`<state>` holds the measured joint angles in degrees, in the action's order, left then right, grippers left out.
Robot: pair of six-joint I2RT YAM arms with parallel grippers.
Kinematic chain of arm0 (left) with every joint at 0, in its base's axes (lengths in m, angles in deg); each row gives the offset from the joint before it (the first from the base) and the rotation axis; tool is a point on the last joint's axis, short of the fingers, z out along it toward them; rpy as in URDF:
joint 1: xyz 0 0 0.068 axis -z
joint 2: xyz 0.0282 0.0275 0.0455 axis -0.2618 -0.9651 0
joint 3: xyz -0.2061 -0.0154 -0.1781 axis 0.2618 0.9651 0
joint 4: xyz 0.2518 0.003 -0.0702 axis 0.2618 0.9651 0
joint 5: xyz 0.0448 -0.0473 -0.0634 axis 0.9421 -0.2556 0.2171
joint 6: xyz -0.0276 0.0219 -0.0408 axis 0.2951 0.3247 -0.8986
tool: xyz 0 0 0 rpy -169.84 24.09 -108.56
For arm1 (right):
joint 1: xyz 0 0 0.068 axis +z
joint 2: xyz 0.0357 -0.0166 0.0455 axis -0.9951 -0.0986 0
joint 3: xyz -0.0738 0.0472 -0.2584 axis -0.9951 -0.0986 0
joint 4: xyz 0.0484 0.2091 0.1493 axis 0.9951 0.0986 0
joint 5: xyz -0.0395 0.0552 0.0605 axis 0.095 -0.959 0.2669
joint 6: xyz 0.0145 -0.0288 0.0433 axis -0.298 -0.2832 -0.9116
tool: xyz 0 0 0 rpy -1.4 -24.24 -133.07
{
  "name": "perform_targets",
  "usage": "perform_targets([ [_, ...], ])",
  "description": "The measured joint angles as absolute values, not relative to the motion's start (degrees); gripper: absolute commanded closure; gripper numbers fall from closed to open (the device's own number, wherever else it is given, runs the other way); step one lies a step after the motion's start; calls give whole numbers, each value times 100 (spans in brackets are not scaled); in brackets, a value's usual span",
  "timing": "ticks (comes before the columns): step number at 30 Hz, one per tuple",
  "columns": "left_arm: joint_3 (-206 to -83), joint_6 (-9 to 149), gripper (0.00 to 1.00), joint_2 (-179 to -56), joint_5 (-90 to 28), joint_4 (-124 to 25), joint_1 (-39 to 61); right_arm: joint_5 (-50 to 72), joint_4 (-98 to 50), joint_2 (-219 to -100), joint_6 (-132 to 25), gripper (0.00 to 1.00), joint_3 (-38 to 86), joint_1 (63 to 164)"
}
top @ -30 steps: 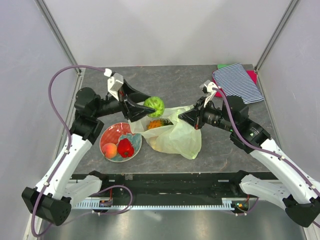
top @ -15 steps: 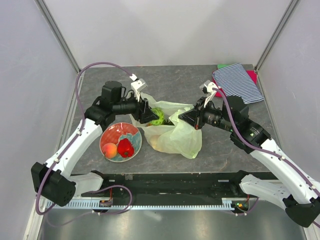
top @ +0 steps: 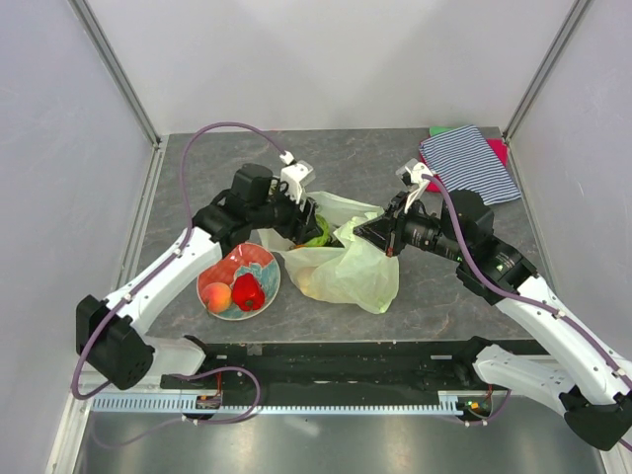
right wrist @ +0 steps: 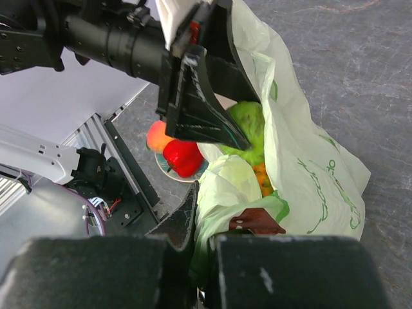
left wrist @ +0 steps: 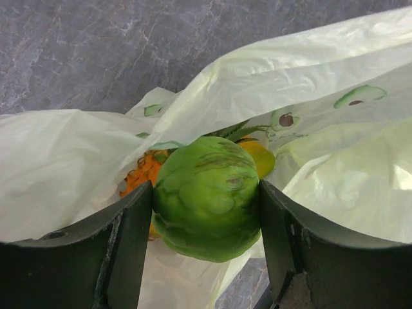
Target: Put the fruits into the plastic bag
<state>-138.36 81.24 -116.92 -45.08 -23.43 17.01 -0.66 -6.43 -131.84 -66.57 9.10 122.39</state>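
Grey stone-pattern table point(top: 395, 158). Landmark at its middle: pale green plastic bag point(top: 346, 272), crumpled, mouth open upward and toward its left side.

At the bag's right rim: right gripper point(right wrist: 205, 257), clenched on a fold of the thin film, lifting that edge and holding the mouth agape.

Just left of the bag: red floral plate point(top: 240, 255), carrying a peach point(top: 217, 296) and a red pepper-like piece point(top: 248, 292) side by side.

At the left side of the bag's mouth: left gripper point(top: 310, 225), fingers clamped on both flanks of the green apple point(left wrist: 207, 198). Roundish, so no long axis to mind. Hangs right in the opening, with bag film behind it and to either side. Cannot tell whether it touches anything below.

Inside the bag, under and behind the apple: orange pineapple point(left wrist: 141, 172) with green leaves showing, and a yellow-orange fruit point(left wrist: 259, 158), lemon or mango, cannot tell which.

Judgement:
- Step in hand: likely needs only a release, the drop going straight down into the bag.
- Two fruits left on the plate, both on the left gripper's side of the bag, so nearer that one.
- Risk: film flopping over the mouth if the right grip slackens.
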Motion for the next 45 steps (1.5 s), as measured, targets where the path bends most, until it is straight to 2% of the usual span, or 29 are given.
perform_targets([
  [14, -14107, 8251, 43, -12866, -3817, -1512, 2605, -64, -639, -13133, -6657, 100, 910, 12236],
  [18, -14195, 8257, 29, -12951, -3809, -1372, 2621, -64, -639, -13092, -6657, 100, 910, 12239],
  [23, -14205, 8259, 21, -12951, -3793, -1289, 2621, -64, -639, -13081, -6657, 100, 910, 12236],
  [24, -14205, 8259, 13, -12956, -3780, -1261, 2621, -64, -637, -13081, -6657, 100, 910, 12239],
  [36, -14205, 8264, 12, -12899, -3684, -1167, 2616, -64, -639, -13081, -6657, 100, 910, 12239],
  [45, -14192, 8238, 12, -12009, -3857, -1427, 2348, -64, -639, -13081, -6659, 100, 910, 12239],
])
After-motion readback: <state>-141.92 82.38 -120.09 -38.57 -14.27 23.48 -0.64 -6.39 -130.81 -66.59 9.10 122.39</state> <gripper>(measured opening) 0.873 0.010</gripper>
